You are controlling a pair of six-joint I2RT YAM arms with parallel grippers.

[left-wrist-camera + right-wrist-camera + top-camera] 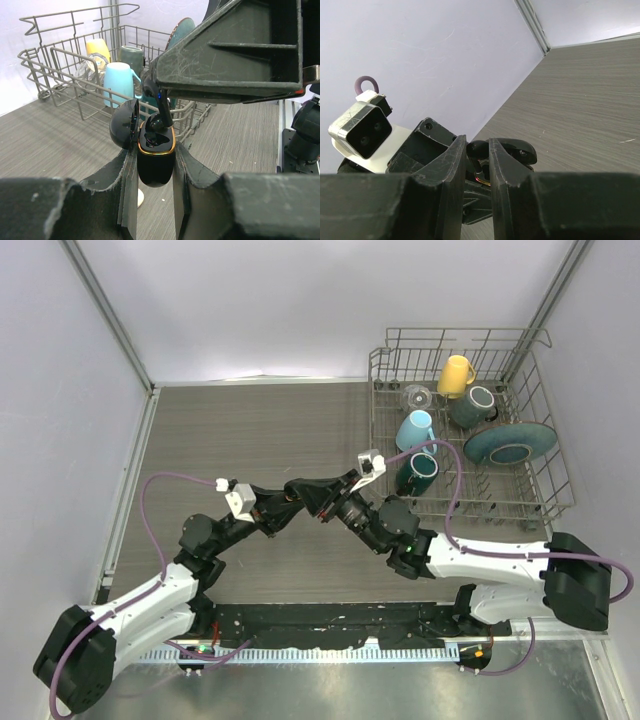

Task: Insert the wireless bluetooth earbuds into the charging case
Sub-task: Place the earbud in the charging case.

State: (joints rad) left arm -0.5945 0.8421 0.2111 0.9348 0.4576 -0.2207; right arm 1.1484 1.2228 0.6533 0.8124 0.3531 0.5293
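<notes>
The dish rack (470,502) fills the upper right of the overhead view. At centre frame my left gripper (155,172) clamps the gold-rimmed charging case (156,155), lid open. My right gripper (477,160) pinches a black earbud (159,120) by its bulb, stem at the case's mouth.

Left arm (150,605) and right arm (500,562) are wearing white shells, black joints.
Purple cables (150,515) are looping along both; white camera blocks (238,500) are capping wrists; black tool fingers (75,205) are showing scuffs.

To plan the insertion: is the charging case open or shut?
Open. The charging case shows its lid swung aside.
</notes>
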